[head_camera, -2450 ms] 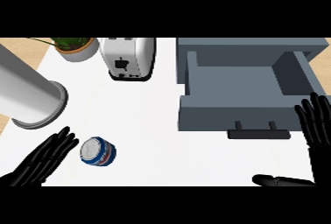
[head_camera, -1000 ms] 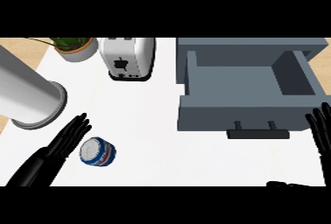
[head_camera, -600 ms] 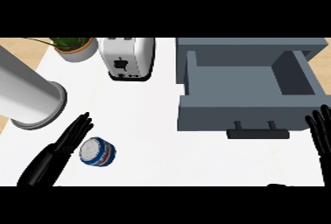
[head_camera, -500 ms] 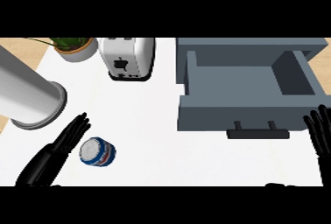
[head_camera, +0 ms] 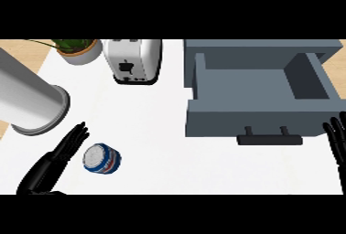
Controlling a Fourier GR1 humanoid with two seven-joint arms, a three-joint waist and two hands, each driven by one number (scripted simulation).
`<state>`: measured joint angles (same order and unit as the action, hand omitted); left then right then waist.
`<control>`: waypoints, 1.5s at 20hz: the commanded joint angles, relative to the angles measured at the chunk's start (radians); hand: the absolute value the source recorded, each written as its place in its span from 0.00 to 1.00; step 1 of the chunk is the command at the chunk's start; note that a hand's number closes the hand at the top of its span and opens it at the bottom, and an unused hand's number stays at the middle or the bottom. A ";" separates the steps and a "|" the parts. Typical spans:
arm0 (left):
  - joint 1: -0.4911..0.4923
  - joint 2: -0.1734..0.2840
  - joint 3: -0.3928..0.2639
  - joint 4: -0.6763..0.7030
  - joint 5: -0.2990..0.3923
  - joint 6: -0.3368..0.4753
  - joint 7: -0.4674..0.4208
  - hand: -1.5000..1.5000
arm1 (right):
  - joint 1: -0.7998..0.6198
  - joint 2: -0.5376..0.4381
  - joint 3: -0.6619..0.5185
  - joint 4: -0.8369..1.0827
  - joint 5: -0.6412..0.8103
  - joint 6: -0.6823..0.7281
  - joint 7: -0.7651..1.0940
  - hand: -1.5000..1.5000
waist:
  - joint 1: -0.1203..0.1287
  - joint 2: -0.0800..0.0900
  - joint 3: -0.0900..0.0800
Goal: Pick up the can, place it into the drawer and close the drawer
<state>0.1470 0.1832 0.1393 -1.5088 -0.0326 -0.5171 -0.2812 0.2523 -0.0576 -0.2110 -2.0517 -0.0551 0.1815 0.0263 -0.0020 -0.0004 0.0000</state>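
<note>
Left hand [head_camera: 57, 157] at counter's near left corner, fingers straight and together, just beside can [head_camera: 101, 158], no grasp. Can lies on counter [head_camera: 155, 137], near left part, well apart from drawer. Right hand [head_camera: 336, 140] at right edge, fingers straight, apart, holding nothing. Drawer [head_camera: 260, 91] open toward near side, handle [head_camera: 268, 138] facing front. Grey cylinder [head_camera: 27, 103] at left edge. Toaster [head_camera: 134, 59] and potted plant [head_camera: 78, 48] at far edge.
</note>
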 commanded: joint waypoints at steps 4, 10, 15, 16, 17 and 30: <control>-0.088 0.021 0.012 0.199 -0.072 0.005 -0.101 0.00 | -0.040 -0.021 -0.042 0.014 -0.029 0.017 0.016 0.00 | -0.002 0.000 0.000; -0.119 0.042 0.041 0.317 -0.088 0.008 -0.193 0.00 | 0.032 0.022 -0.015 -0.026 0.006 0.019 -0.017 0.00 | -0.003 0.000 0.000; -0.096 0.007 0.016 0.316 -0.117 0.051 -0.194 0.00 | -0.033 0.006 -0.022 -0.030 -0.006 0.015 0.045 0.00 | 0.000 0.000 0.000; -0.124 0.006 0.028 0.404 -0.121 0.058 -0.243 0.00 | 0.028 0.014 -0.035 -0.048 -0.031 0.042 0.002 0.00 | -0.003 0.000 0.000; -0.217 0.067 0.090 0.461 -0.060 0.001 -0.187 0.00 | -0.009 0.033 0.008 -0.020 0.034 0.006 0.009 0.00 | -0.003 0.001 0.000; -0.223 0.003 0.011 0.546 -0.150 0.096 -0.293 0.00 | 0.032 0.008 -0.066 -0.090 -0.048 0.054 0.051 0.00 | -0.003 0.000 0.000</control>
<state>-0.0491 0.2041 0.1645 -1.0111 -0.1598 -0.4541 -0.5462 0.2638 -0.0251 -0.2332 -2.1136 -0.0564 0.2014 0.0643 -0.0034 -0.0003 0.0000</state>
